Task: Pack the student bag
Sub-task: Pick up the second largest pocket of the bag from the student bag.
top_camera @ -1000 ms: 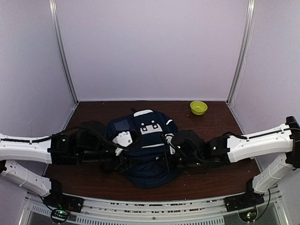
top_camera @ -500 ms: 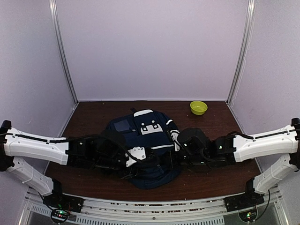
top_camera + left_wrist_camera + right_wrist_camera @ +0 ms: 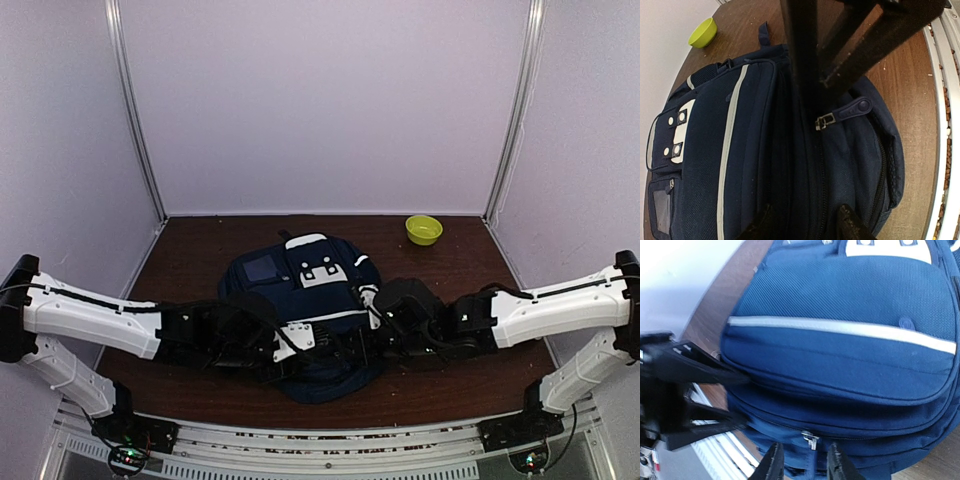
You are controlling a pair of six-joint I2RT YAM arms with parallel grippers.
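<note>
Left gripper (image 3: 807,222): jaws apart, astride a seam of the navy blue fabric backpack (image 3: 740,140).
Right gripper (image 3: 805,462): jaws apart around the small metal zip pull (image 3: 810,440).
Risk: off-centre closing misses the pull.

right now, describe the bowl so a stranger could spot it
Start at the dark wooden table with the navy student bag in its middle. Beyond the bag, near the far right corner, sits the bowl. It alone is lime green.

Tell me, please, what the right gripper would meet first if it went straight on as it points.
Probably the zipper pull on the student bag, just ahead of the right gripper; depth is unclear.
</note>
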